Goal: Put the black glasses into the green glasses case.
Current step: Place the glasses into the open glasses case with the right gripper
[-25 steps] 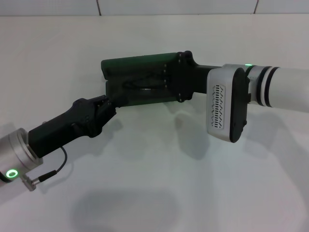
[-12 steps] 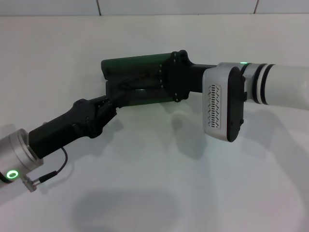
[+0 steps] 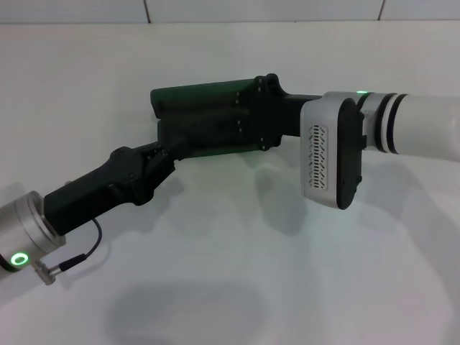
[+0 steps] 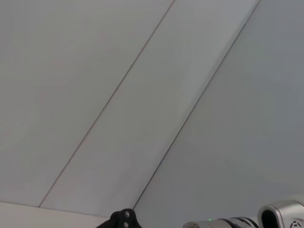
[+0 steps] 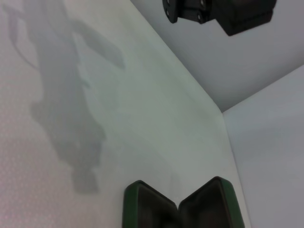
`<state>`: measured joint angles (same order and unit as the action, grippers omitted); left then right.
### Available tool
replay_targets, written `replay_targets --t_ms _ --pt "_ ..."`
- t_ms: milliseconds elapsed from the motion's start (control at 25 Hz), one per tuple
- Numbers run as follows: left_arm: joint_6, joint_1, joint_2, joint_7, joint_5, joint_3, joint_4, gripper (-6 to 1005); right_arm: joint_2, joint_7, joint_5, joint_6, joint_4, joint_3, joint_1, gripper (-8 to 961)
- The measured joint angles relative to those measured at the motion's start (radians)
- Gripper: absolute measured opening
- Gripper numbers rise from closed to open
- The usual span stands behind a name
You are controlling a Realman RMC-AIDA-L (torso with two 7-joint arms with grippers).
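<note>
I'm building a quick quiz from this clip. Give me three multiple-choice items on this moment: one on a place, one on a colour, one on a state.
1. Where is the right pincer?
A. At the right end of the green glasses case
B. Parked far off at the table's near edge
C. Under the table

2. What colour is the case's outside?
A. Red
B. Dark green
C. White

3. What state is the case in?
A. Shut flat
B. Open, lid raised
C. Upside down

Key:
1. A: in the head view the right pincer sits over the right end of the green glasses case, while the left pincer is at its lower left corner.
2. B: the lid and rim show dark green against the white table.
3. B: the right wrist view shows both halves spread apart with the dark lining visible.
</note>
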<state>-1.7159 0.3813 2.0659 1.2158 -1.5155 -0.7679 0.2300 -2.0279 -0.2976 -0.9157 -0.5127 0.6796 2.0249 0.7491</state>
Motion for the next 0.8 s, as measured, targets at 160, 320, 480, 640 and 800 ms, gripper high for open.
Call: replay_targets --t_ms 160,320,480,640,800 --pt "-0.003 -0.001 0.0 0.0 0.0 -0.001 0.0 73 0.0 0.0 0.0 0.0 -0.008 0.0 0.007 96" --pt "-0.004 -0.002 0.0 -0.001 0.0 -0.001 0.0 74 0.0 -0.001 0.0 -0.003 -0.006 0.0 0.006 135" --pt "-0.004 -0.003 0.0 0.0 0.0 0.001 0.0 74 0.0 -0.008 0.064 -0.016 0.006 -0.001 -0.008 213" --pt "-0.005 -0.005 -0.002 0.004 0.0 0.002 0.0 75 0.0 -0.008 0.209 -0.106 0.007 -0.055 -0.061 215" --pt "-0.001 -0.002 -0.004 0.005 0.001 0.002 0.001 76 0.001 -0.019 0.359 -0.308 -0.003 -0.151 -0.177 217"
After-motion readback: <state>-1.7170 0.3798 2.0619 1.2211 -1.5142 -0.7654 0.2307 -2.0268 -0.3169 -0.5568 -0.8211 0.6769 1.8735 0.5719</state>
